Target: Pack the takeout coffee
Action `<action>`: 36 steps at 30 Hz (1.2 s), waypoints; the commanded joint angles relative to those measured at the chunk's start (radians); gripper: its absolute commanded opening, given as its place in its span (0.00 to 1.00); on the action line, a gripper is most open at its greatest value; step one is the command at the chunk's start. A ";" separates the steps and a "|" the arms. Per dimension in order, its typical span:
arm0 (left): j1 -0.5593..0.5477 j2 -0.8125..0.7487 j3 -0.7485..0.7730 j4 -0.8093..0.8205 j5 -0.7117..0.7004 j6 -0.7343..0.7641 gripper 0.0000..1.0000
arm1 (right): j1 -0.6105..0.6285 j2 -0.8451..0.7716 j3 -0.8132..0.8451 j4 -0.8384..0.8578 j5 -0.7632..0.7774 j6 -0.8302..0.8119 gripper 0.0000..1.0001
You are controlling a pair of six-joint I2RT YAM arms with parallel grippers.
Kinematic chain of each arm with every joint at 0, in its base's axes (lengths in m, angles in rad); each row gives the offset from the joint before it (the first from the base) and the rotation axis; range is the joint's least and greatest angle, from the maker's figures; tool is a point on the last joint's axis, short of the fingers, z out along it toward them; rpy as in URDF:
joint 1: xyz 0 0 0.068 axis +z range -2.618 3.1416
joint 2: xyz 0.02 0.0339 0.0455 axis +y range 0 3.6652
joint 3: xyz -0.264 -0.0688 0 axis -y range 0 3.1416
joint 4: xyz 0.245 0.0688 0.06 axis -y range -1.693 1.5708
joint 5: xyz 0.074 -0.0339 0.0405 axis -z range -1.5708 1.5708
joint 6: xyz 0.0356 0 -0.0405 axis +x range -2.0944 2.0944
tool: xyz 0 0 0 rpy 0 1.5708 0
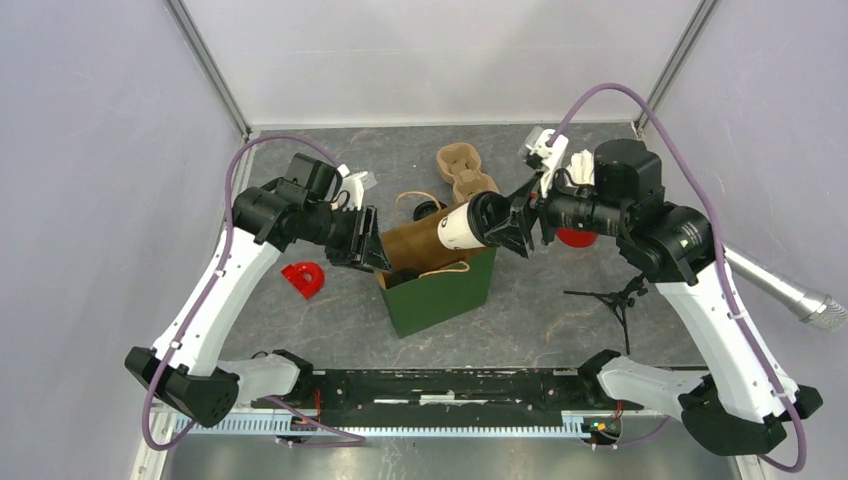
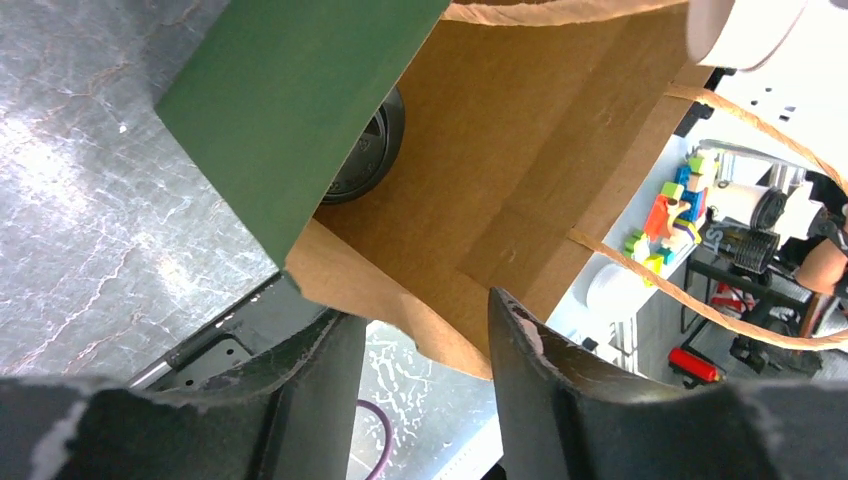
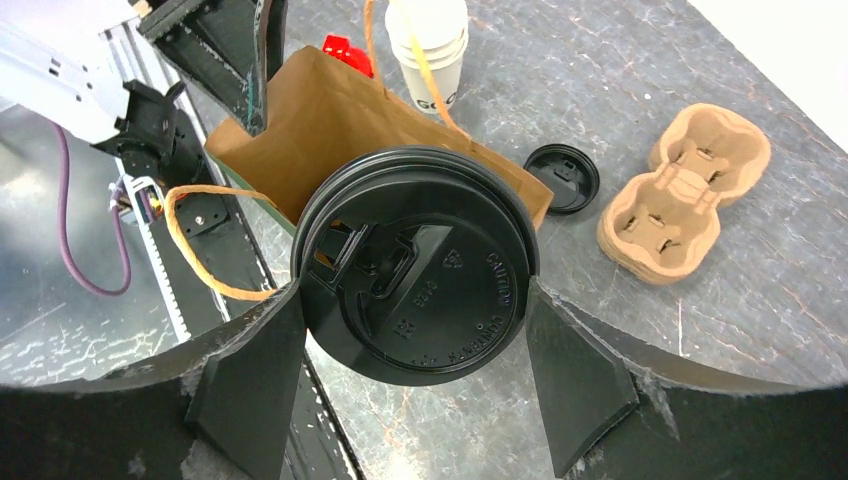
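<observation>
The takeout coffee (image 1: 460,228) is a white printed cup with a black lid (image 3: 415,265). It hangs tilted on its side over the mouth of the green paper bag (image 1: 440,290). My right gripper (image 1: 510,225) is shut on it, one finger on each side of the lid rim. Its white base (image 2: 740,30) shows above the bag's brown inside (image 2: 500,150). My left gripper (image 1: 370,245) is at the bag's left rim. Its fingers (image 2: 330,370) stand apart, with the torn paper edge just beyond the tips and nothing pinched between them.
A brown pulp cup carrier (image 1: 463,172) and a loose black lid (image 1: 428,210) lie behind the bag. A stack of printed white cups (image 3: 430,40) stands past the bag's far side. A red piece (image 1: 303,278) lies left, and a small black tripod (image 1: 615,295) right.
</observation>
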 commanded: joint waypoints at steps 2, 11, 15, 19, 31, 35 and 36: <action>-0.003 -0.045 0.048 -0.017 -0.107 -0.063 0.56 | 0.079 0.047 0.033 0.024 0.065 -0.035 0.73; -0.004 -0.001 0.067 0.028 -0.133 -0.077 0.51 | 0.192 0.134 0.127 -0.034 0.198 -0.099 0.72; -0.003 0.035 0.099 0.077 -0.135 -0.037 0.44 | 0.244 0.140 0.126 -0.034 0.241 -0.091 0.72; -0.003 0.067 0.120 0.148 -0.119 0.003 0.41 | 0.308 0.151 0.126 -0.047 0.289 -0.084 0.72; -0.003 0.142 0.210 0.132 -0.140 0.048 0.54 | 0.432 0.208 0.144 -0.035 0.362 -0.083 0.72; -0.003 0.147 0.283 -0.017 -0.195 0.044 0.58 | 0.456 0.238 0.163 -0.032 0.366 -0.093 0.72; -0.003 0.139 0.281 -0.038 -0.196 0.033 0.58 | 0.461 0.239 0.162 -0.031 0.372 -0.099 0.72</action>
